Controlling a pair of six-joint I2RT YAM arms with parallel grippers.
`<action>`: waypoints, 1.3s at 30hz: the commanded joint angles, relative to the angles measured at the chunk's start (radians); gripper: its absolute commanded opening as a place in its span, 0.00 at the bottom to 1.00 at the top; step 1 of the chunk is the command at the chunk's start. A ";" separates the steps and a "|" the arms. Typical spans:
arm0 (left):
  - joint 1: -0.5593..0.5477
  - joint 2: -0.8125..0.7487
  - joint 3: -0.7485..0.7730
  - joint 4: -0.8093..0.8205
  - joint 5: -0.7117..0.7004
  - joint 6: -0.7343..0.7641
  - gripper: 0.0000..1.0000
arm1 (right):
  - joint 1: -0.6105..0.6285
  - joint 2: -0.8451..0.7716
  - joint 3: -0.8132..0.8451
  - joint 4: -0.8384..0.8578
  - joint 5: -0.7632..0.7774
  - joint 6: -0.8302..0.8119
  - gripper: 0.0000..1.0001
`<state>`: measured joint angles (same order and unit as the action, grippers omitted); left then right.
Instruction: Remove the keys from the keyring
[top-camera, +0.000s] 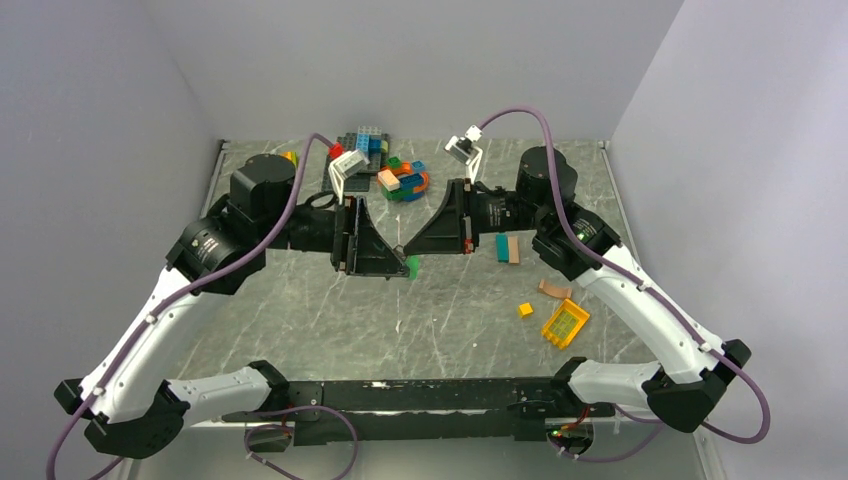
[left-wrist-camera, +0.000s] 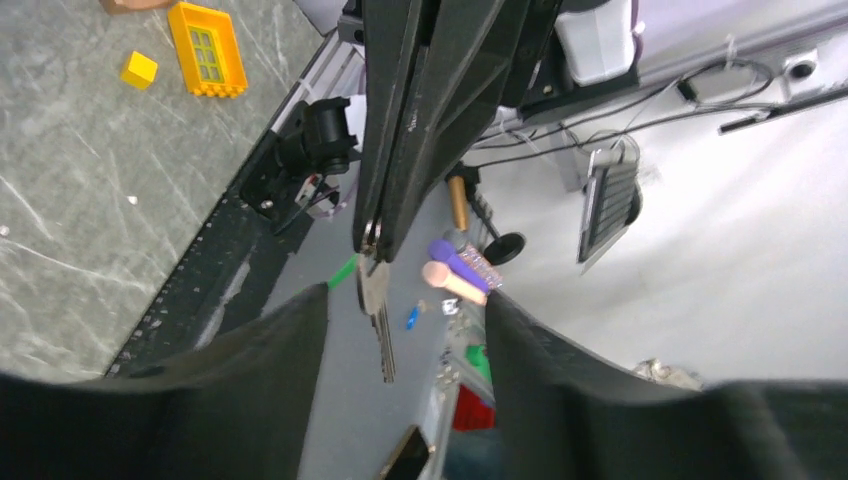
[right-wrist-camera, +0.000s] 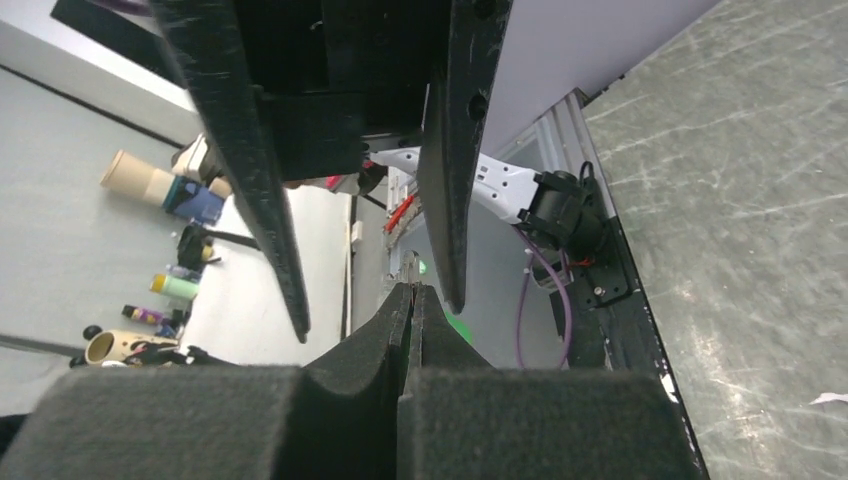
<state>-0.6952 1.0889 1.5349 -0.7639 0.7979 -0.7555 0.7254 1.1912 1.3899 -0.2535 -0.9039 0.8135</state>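
My right gripper (top-camera: 408, 250) is shut on the keyring above the middle of the table; in the right wrist view its pads (right-wrist-camera: 410, 293) are pressed together, with a bit of metal (right-wrist-camera: 411, 266) poking out at the tip. In the left wrist view a silver key (left-wrist-camera: 376, 305) hangs from the right gripper's closed tips, with a green tag (left-wrist-camera: 343, 272) beside it. My left gripper (top-camera: 398, 262) is open; its fingers (left-wrist-camera: 300, 340) stand on either side of the hanging key without touching it. The green tag (top-camera: 412, 266) also shows in the top view.
A pile of toy bricks (top-camera: 392, 172) lies at the back centre. Teal and tan bricks (top-camera: 508, 248), a tan piece (top-camera: 553, 290), a small yellow brick (top-camera: 525, 310) and a yellow window piece (top-camera: 565, 324) lie on the right side of the table.
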 joint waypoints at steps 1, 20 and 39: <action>-0.004 -0.011 0.075 -0.003 -0.078 0.031 0.75 | 0.005 -0.042 0.039 -0.031 0.081 -0.038 0.00; -0.003 0.155 0.516 0.007 -0.297 0.112 0.99 | -0.002 -0.116 0.104 0.170 0.309 0.068 0.00; -0.006 0.026 0.203 0.486 -0.385 -0.144 0.81 | -0.003 -0.160 0.096 0.316 0.502 0.127 0.00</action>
<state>-0.6956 1.1210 1.7027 -0.3538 0.4210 -0.8631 0.7231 1.0340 1.4479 0.0082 -0.4465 0.9352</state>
